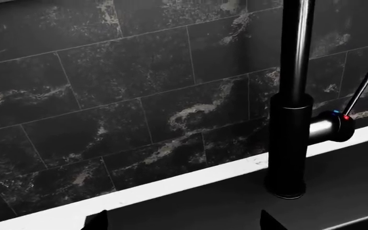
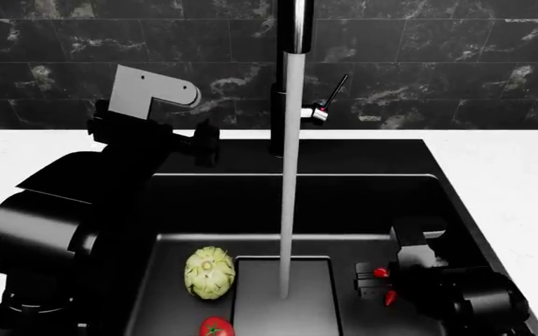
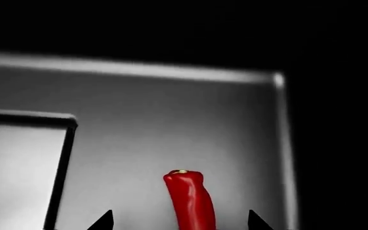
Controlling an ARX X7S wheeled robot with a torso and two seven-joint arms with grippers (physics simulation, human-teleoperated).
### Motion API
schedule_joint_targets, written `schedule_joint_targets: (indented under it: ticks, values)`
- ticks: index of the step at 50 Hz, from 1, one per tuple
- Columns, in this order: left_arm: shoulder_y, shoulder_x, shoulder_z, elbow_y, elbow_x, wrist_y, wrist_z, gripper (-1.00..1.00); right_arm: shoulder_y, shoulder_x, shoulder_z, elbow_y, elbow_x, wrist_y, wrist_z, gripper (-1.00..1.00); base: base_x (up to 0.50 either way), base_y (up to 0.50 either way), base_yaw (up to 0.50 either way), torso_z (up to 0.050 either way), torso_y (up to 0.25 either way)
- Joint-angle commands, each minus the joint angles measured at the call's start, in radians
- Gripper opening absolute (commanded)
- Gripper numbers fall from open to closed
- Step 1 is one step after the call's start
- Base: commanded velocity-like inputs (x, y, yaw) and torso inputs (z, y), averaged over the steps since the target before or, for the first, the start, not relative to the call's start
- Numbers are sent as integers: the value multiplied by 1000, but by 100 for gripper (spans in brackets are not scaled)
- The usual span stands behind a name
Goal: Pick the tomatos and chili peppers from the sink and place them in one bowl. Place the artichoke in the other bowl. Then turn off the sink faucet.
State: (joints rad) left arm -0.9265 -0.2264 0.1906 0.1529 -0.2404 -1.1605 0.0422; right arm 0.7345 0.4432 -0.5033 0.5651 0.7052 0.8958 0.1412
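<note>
Scanning left to right, we find no readable writing; the only marking is the red and blue dot on the sink faucet (image 1: 297, 103). Our left gripper (image 2: 204, 143) hovers near it, jaws apart and empty. In the sink (image 2: 344, 199) lie the artichoke (image 2: 209, 272) and a tomato (image 2: 216, 327). The right wrist view shows the chili pepper (image 3: 190, 201) between the right gripper (image 2: 378, 274) tips, spread wide.

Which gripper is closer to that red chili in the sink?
The right gripper: the chili pepper lies right at it. The left gripper is up by the faucet.
</note>
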Motion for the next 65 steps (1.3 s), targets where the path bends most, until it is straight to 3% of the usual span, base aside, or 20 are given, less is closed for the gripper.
schedule_joint_targets:
  ticks: [1,27,28,45,46,49,58,59,60,61,65]
  values:
    - [21,2,-3,18,-15,41,30,100,32,5,-56,6,-82,-72,-35,100,0,0,0,11,-90]
    - [-9,0,12,35,-14,37,10,100,19,4,-41,3,-51,-34,-28,100,2,0,1,16,-191]
    - [-9,0,11,35,-14,35,8,100,15,3,-32,4,-45,-39,-27,-100,0,0,5,0,0]
    - [-6,-12,10,51,-25,21,5,100,13,-9,-53,12,-12,0,-98,-100,1,0,0,0,-2]
    - [-4,-10,12,52,-24,22,3,100,32,3,-155,-6,-61,47,-144,-100,0,0,0,0,0]
    - [-1,-11,14,50,-24,27,2,100,18,9,-153,-20,-54,47,-149,-100,0,0,0,0,-4]
    - [4,-4,23,44,-25,36,-4,100,61,2,-213,4,-138,-96,-209,-100,0,0,1,0,-3]
    - [5,-6,21,46,-27,35,-3,100,34,117,-149,-146,-19,54,-92,-100,0,0,4,0,-12]
    - [8,-7,20,48,-27,36,-4,100,30,130,-129,-296,11,180,-68,-100,0,0,0,0,0]
    - [11,-7,20,48,-28,36,-5,100,26,143,-118,-444,30,211,-49,-100,0,0,3,0,0]
    - [9,-10,22,52,-30,31,-5,100,27,179,-63,-602,105,310,12,-100,0,0,0,0,0]
